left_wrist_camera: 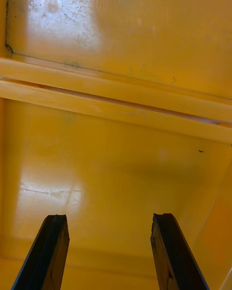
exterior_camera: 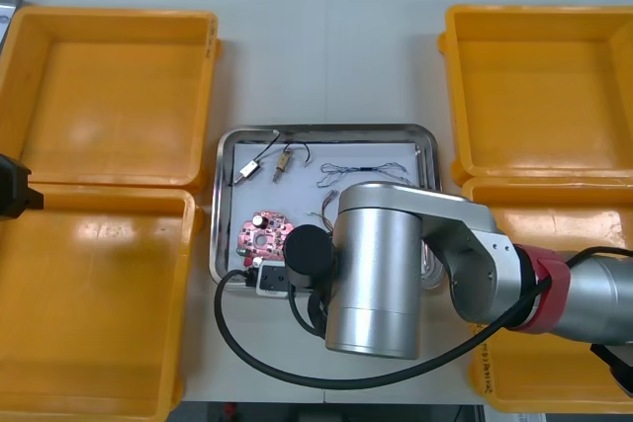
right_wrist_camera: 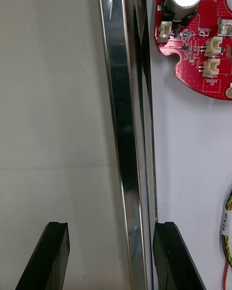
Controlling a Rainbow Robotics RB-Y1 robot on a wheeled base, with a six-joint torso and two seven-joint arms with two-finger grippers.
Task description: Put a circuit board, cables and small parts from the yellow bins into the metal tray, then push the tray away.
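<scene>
The metal tray [exterior_camera: 226, 207], white inside, sits between the yellow bins. In it lie a round red circuit board [exterior_camera: 262, 234], a black cable [exterior_camera: 255, 169] and a thin twisted cable [exterior_camera: 364, 171]. My right arm [exterior_camera: 376, 274] reaches over the tray's near end. In the right wrist view my right gripper [right_wrist_camera: 111, 224] is open and straddles the tray's shiny rim [right_wrist_camera: 123, 150]. One finger is over the table and the other is inside the tray, near the circuit board [right_wrist_camera: 198, 38] and a red and yellow cable [right_wrist_camera: 226, 237]. My left gripper [left_wrist_camera: 108, 217] stays open over the left bins.
Two yellow bins [exterior_camera: 109, 96] stand at the left and two more [exterior_camera: 539, 86] at the right, with bare floors where they show. The rims between the two left bins [left_wrist_camera: 116, 101] cross ahead of my left fingers. A black hose [exterior_camera: 257, 358] loops over the table's near edge.
</scene>
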